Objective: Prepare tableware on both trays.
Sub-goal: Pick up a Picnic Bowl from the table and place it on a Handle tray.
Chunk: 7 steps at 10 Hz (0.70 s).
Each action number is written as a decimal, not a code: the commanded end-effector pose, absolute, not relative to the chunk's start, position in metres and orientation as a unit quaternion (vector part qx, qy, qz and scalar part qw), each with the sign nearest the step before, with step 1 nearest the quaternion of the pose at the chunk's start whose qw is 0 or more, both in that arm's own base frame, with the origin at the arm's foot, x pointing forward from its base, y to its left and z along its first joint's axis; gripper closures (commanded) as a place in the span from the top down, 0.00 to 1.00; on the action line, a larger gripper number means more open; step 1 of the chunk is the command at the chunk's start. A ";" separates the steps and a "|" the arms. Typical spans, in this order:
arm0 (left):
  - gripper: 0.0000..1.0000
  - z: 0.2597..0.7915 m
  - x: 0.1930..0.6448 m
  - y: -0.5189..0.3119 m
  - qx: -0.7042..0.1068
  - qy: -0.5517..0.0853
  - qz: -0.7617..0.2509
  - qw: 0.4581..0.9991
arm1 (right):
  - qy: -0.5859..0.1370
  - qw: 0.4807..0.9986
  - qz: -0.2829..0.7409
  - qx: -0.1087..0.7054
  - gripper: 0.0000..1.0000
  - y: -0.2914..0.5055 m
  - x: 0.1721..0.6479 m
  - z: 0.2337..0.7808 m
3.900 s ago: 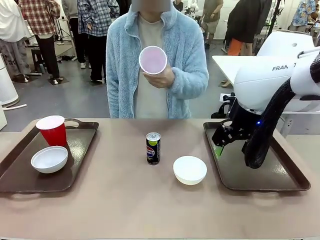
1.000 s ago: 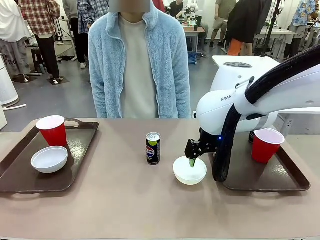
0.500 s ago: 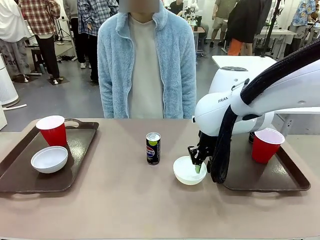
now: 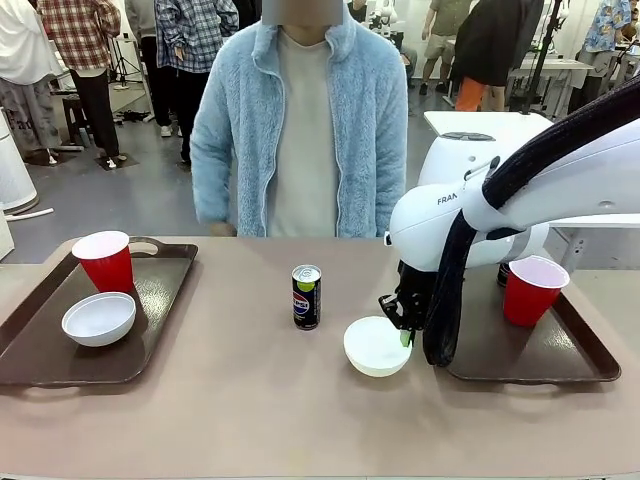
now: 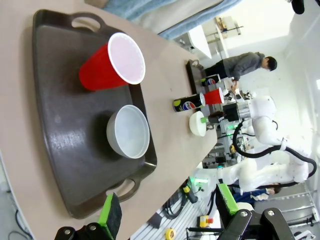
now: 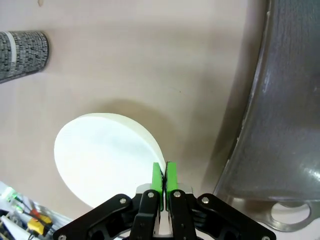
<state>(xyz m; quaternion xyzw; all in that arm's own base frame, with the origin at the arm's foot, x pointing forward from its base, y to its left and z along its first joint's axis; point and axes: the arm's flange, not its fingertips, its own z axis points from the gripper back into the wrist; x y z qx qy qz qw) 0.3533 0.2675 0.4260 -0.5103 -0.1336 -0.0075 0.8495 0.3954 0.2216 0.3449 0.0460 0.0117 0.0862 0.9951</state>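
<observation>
My right gripper (image 4: 405, 335) is shut on the right rim of a white bowl (image 4: 375, 346) on the bare table, just left of the right tray (image 4: 520, 350). In the right wrist view the green pads (image 6: 163, 177) pinch the rim of that bowl (image 6: 105, 155), beside the tray's edge (image 6: 280, 125). A red cup (image 4: 532, 290) stands on the right tray. The left tray (image 4: 160, 290) holds a red cup (image 4: 103, 262) and a white bowl (image 4: 98, 318). My left gripper (image 5: 167, 210) hangs open beside the left tray (image 5: 55, 150), with cup (image 5: 112, 62) and bowl (image 5: 129, 131) ahead of it.
A Pepsi can (image 4: 306, 297) stands upright mid-table, left of the gripped bowl; it also lies at the top left of the right wrist view as the can (image 6: 22, 55). A person in a light blue fleece (image 4: 300, 130) stands at the far edge, hands off the table.
My right gripper has moved to the bowl's right rim and shut on it, and the bowl has shifted slightly left. The red cup the person held earlier now stands on the right tray.
</observation>
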 end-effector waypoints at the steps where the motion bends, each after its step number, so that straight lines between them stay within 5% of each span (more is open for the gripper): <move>1: 1.00 0.428 0.350 0.266 -0.515 -0.137 -0.006 0.846 | 0.034 0.995 0.093 -0.001 0.00 0.216 0.382 0.365; 7: 1.00 0.428 0.350 0.266 -0.515 -0.137 -0.006 0.846 | 0.011 0.999 0.012 -0.028 0.00 0.124 0.345 0.423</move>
